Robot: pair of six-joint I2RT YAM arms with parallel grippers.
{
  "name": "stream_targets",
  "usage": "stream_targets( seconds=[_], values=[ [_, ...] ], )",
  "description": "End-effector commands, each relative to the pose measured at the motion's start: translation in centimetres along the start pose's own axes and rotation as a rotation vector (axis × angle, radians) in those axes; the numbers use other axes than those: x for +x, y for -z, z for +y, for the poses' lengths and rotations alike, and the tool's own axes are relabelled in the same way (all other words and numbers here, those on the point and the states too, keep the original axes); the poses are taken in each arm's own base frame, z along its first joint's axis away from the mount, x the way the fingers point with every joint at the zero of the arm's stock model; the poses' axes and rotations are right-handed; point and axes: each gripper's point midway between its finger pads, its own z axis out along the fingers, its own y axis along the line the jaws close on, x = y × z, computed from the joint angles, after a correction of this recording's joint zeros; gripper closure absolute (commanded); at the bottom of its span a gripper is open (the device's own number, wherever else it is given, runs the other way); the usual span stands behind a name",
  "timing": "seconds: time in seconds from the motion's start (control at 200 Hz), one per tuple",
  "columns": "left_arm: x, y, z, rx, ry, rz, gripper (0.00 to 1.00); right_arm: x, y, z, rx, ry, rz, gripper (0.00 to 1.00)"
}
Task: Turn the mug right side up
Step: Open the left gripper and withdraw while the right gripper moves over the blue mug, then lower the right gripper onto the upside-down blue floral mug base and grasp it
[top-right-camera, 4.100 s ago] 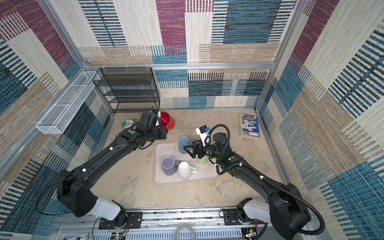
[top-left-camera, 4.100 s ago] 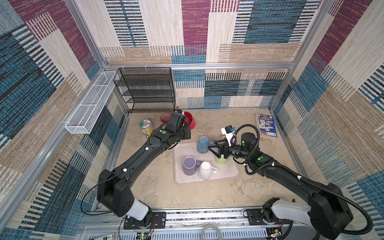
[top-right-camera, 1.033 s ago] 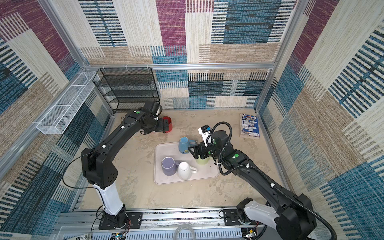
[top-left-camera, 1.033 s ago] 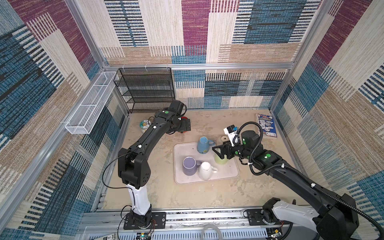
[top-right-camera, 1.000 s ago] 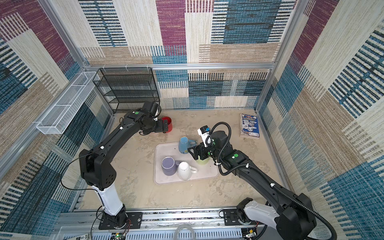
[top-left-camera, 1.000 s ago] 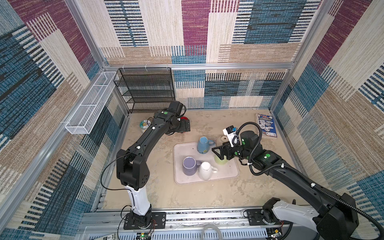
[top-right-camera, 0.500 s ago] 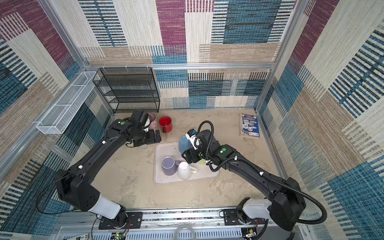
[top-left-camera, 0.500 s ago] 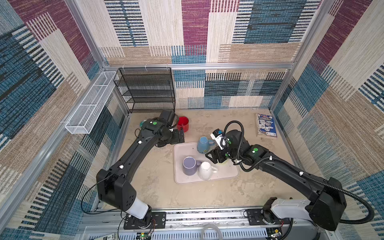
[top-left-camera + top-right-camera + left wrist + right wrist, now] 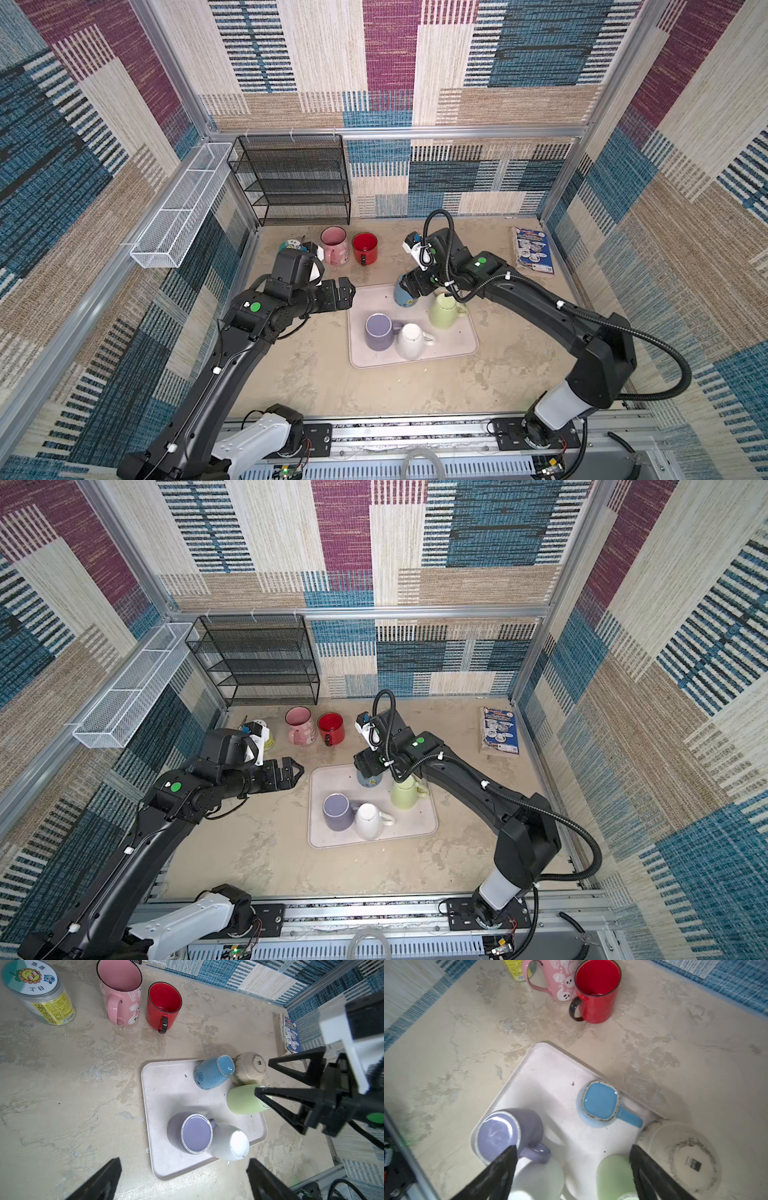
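The jar (image 9: 44, 999), on the counter (image 9: 83, 1084) beyond the tray's (image 9: 166, 1088) far left corner, has a yellow side label (image 9: 55, 1011) reading "SUNFLOWER", with Chinese characters too small to read. Its lid (image 9: 29, 976) shows a cartoon sunflower and unreadable characters. The upturned bowl (image 9: 249, 1068) just beside the tray bears an illegible black mark (image 9: 259, 1062). The booklet's (image 9: 291, 1032) print, well right of the tray, is too small.

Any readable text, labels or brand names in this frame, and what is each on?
"SUNFLOWER": yellow side label of the jar, in the left wrist view.
Characters on the jar's lid: too blurred to read.
Black sticker on the bowl base: too small.
Booklet cover print: too small.
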Motion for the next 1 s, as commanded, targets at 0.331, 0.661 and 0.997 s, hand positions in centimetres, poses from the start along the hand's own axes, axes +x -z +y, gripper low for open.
stream_targets(
  seconds=[0.331, 0.661, 0.997],
  values=[
    [1.4, -0.9, 1.1, -0.015, -0.027, 0.002, 0.0, 1.8, -4.1, -7.2, 0.101, 0.247, 0.103, 0.18],
    [2.0, 0.5, 1.4, 0.029, -0.045, -0.124, 0.0, 4.4, -6.8, -8.3, 0.087, 0.359, 0.11, 0.24],
    [1.9, 0.9, 1.5, 0.026, -0.056, -0.15, 0.0, 5.1, -9.1, -8.9, 0.099, 0.427, 0.115, 0.23]
  ],
)
